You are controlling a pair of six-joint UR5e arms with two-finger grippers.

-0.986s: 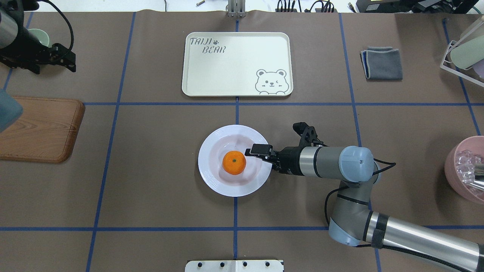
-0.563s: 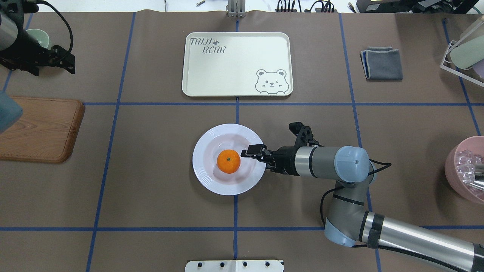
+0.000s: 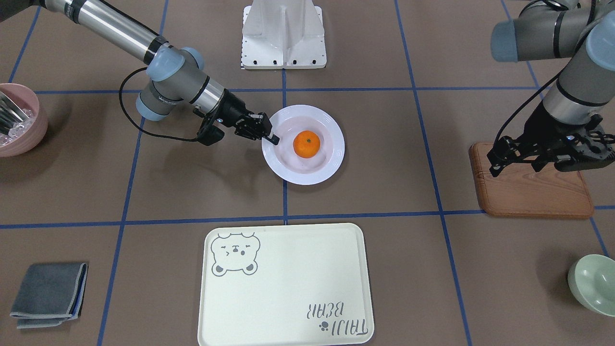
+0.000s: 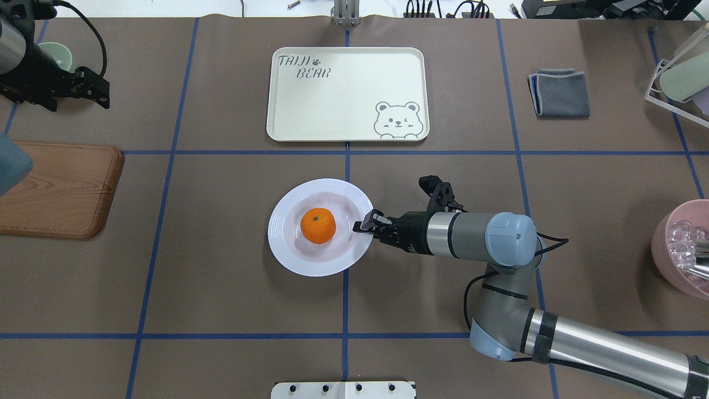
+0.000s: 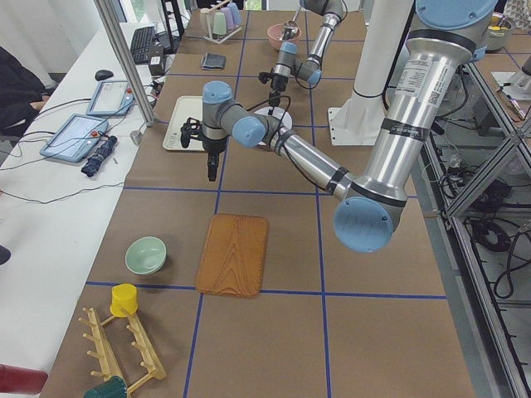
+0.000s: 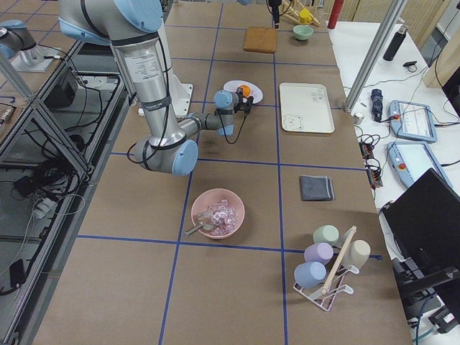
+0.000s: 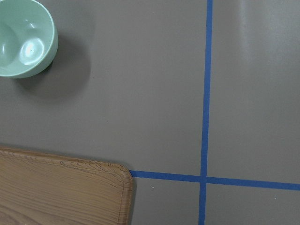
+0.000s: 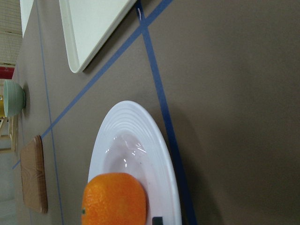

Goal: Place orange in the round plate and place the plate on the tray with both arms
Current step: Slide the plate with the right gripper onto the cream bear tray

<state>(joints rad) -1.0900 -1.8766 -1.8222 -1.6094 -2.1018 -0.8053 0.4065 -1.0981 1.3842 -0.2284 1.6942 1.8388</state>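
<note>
At plate point(image 4: 285, 249) rim, right end effector point(image 4: 359, 226) tilted

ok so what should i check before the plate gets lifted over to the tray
1. The orange sits in the plate: ok.
2. The right gripper is at the plate's rim: ok.
3. Its hold on the rim is firm: cannot tell.
4. The left gripper is at the plate: not ok, it hangs far off near the board.
5. The tray has room: ok, nothing lies on it.
6. The path from plate to tray is free: ok.
</note>
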